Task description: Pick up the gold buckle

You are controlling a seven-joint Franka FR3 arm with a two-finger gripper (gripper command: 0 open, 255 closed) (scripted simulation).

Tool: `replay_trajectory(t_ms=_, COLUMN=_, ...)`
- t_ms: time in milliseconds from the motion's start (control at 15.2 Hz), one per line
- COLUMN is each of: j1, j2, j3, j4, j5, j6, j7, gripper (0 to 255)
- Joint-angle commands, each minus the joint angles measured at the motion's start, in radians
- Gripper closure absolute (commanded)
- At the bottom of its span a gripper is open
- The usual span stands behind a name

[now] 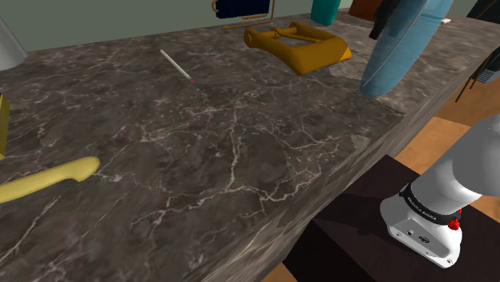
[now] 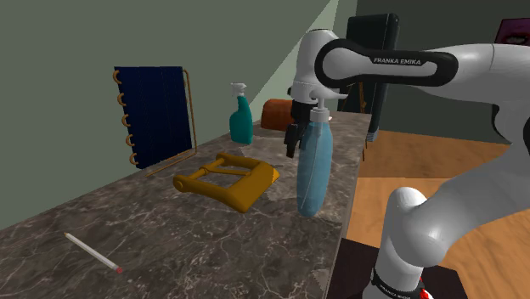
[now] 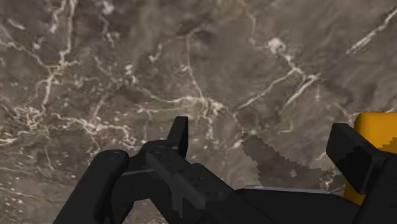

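The gold buckle (image 1: 297,46) lies flat on the dark marble counter (image 1: 240,152), towards the back; in the second exterior view the buckle (image 2: 226,181) sits left of a blue spray bottle. My black gripper (image 2: 292,141) hangs above the counter, right of the buckle and partly behind that bottle. In the wrist view the gripper (image 3: 267,149) is open, its fingers (image 3: 179,135) wide apart with only marble between them. A sliver of the buckle (image 3: 376,127) shows just outside one finger.
A tall blue spray bottle (image 2: 312,170) stands near the counter's edge by the gripper. A teal spray bottle (image 2: 240,119), a navy spiral notebook (image 2: 153,115) and a brown object (image 2: 275,114) stand at the back. A white pencil (image 1: 176,65) and a yellow handle (image 1: 48,180) lie on the counter.
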Motion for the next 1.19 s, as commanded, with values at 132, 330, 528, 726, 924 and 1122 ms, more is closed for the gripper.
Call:
replay_trajectory(t_ms=132, j1=0.017, j2=0.061, j3=0.031, j4=0.048, j5=0.020, j6=0.001, j7=0.029, gripper=0)
replay_trajectory(t_ms=330, j1=0.038, j2=0.156, j3=0.075, j4=0.128, j5=0.044, j6=-0.002, j7=0.072, gripper=0)
replay_trajectory(t_ms=528, j1=0.057, j2=0.254, j3=0.116, j4=0.218, j5=0.063, j6=-0.010, j7=0.114, gripper=0)
replay_trajectory(t_ms=726, j1=0.074, j2=0.356, j3=0.156, j4=0.318, j5=0.074, j6=-0.025, j7=0.156, gripper=0)
replay_trajectory(t_ms=924, j1=0.090, j2=0.463, j3=0.195, j4=0.430, j5=0.079, j6=-0.046, j7=0.199, gripper=0)
replay_trajectory(t_ms=1122, j1=0.109, j2=0.576, j3=0.231, j4=0.556, j5=0.076, j6=-0.075, j7=0.244, gripper=0)
